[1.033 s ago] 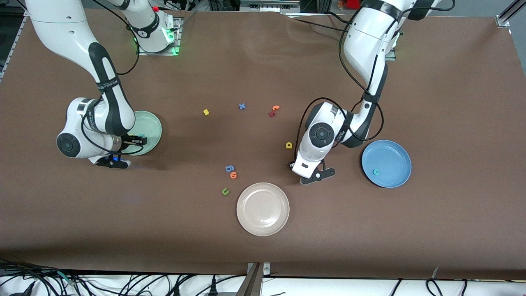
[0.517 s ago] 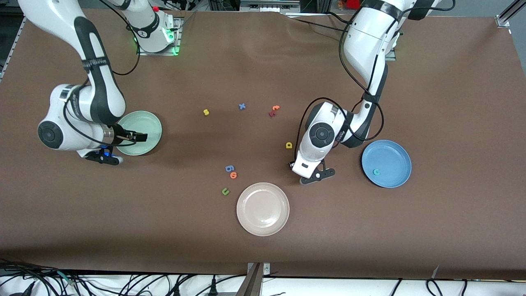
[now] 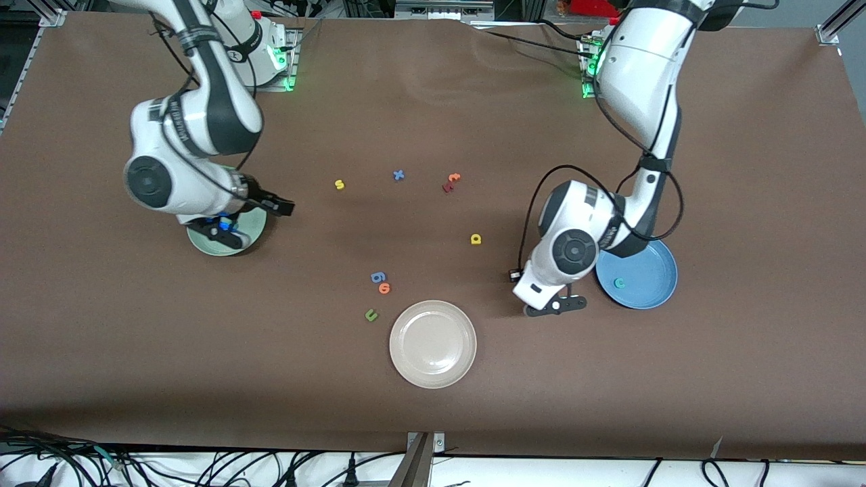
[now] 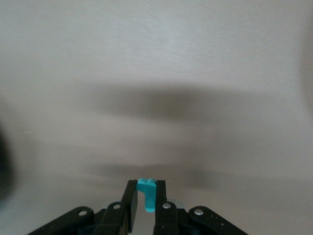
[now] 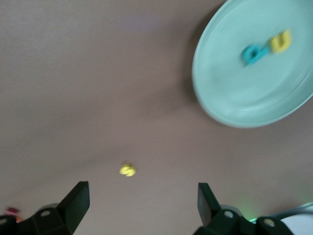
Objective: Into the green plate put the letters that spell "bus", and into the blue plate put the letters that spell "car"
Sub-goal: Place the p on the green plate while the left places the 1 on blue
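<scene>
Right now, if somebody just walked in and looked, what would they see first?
Probably the two big white robot arms bending over the brown table. The left gripper, beside the blue plate, pinches a teal hook-shaped letter in its jaws. The right gripper hangs with jaws wide open by the green plate, which already holds a teal letter and a yellow letter.

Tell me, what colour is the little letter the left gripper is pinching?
Teal. The letter shows best in the left wrist view, clamped in the left gripper.
</scene>
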Tool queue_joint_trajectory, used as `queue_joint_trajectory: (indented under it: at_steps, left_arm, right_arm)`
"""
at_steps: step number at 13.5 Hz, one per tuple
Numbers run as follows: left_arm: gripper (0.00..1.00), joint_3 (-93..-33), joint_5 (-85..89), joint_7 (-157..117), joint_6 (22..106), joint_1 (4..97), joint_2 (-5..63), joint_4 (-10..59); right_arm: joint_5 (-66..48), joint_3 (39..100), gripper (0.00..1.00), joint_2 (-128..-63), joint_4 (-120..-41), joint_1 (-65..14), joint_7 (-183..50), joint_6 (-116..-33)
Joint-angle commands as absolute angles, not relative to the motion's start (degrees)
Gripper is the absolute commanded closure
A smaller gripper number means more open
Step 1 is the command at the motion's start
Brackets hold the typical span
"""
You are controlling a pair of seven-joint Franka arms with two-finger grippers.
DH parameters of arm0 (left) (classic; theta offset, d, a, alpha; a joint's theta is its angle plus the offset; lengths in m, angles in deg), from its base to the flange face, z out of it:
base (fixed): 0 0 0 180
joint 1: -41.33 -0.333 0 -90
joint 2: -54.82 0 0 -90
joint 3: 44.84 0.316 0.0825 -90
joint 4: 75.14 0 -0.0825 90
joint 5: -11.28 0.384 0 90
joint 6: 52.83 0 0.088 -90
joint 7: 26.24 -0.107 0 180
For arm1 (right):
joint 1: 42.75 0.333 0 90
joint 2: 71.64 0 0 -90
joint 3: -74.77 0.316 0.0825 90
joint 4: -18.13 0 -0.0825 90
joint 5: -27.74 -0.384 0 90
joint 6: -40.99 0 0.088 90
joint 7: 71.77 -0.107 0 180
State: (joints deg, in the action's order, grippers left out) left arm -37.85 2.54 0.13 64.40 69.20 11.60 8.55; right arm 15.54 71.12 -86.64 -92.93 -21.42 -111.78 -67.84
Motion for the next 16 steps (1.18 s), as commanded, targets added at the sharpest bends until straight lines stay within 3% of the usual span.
queue_joint_trajectory:
  at_steps: [1, 5, 9, 12, 16]
  left_arm:
    - [0.81, -37.98, 7.21, -5.66, 60.99, 67.08, 16.83, 12.55]
    - [0.81, -37.98, 8.81, -13.03, 61.25, 62.97, 21.41, 17.75]
    - [0.79, -37.98, 10.48, -19.36, 62.65, 59.53, 25.89, 22.76]
    - [0.78, -37.98, 11.45, -25.70, 73.95, 57.50, 31.51, 34.24]
    - [0.78, -38.07, 12.33, -29.29, 83.63, 55.31, 33.28, 42.26]
  right_arm:
    - [15.70, 75.45, 0.02, -85.53, -97.52, -21.75, -122.71, -74.64]
    - [15.70, 81.52, 0.02, -85.53, -107.18, -21.75, -135.72, -87.90]
    - [15.61, 83.11, 0.02, -86.67, -114.31, -21.75, -139.08, -98.64]
    - [15.61, 83.38, 0.02, -88.60, -116.34, -19.73, -142.95, -104.28]
    - [15.53, 83.56, 0.02, -91.67, -117.31, -17.72, -146.11, -110.34]
